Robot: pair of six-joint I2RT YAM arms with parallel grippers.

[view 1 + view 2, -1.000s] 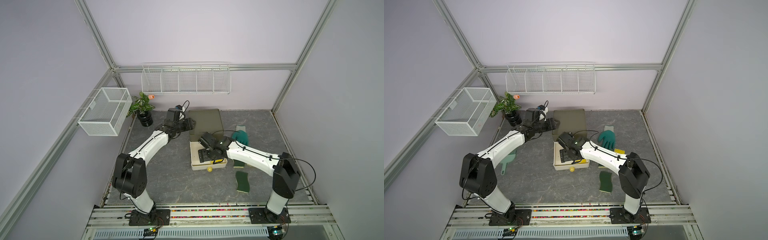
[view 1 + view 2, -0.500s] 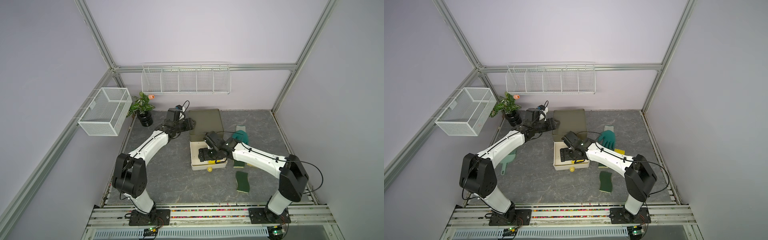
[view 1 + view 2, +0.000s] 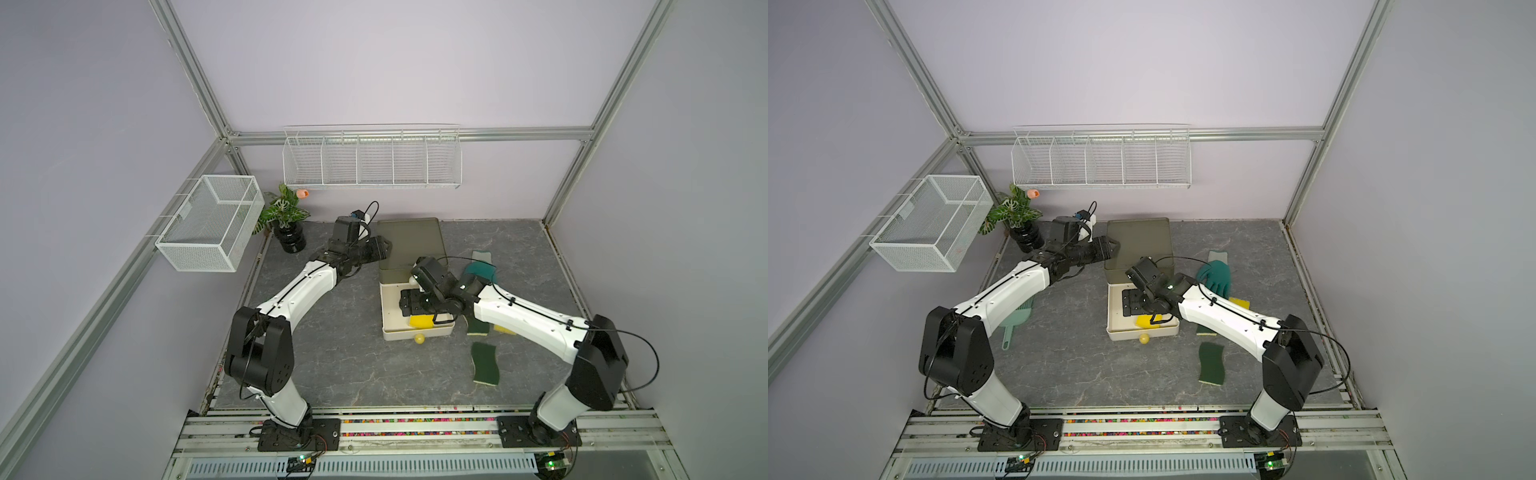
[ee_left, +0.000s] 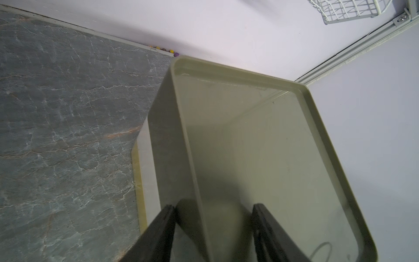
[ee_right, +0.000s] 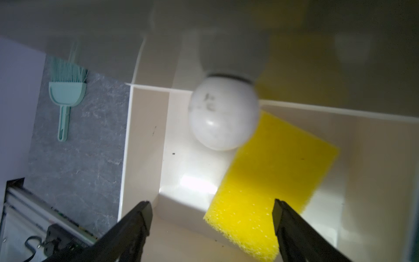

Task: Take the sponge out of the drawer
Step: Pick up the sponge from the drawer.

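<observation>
The yellow sponge (image 5: 272, 181) lies in the open drawer (image 3: 390, 316), near its front wall, lower than the white knob on the green box. The right gripper (image 5: 210, 204) hangs over the sponge, jaws wide, holding nothing. Behind the drawer, the left gripper (image 4: 214, 207) has narrow jaws around the edge of the green box (image 4: 260, 147). I cannot tell if they squeeze it.

No legible text, marks on white knob (image 5: 223, 113) blurred

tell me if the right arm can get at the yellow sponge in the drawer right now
Probably yes. The drawer is pulled out and the right gripper hangs open right over the sponge, with nothing covering it. The white knob on the green box sits higher, clear of the sponge.
</observation>
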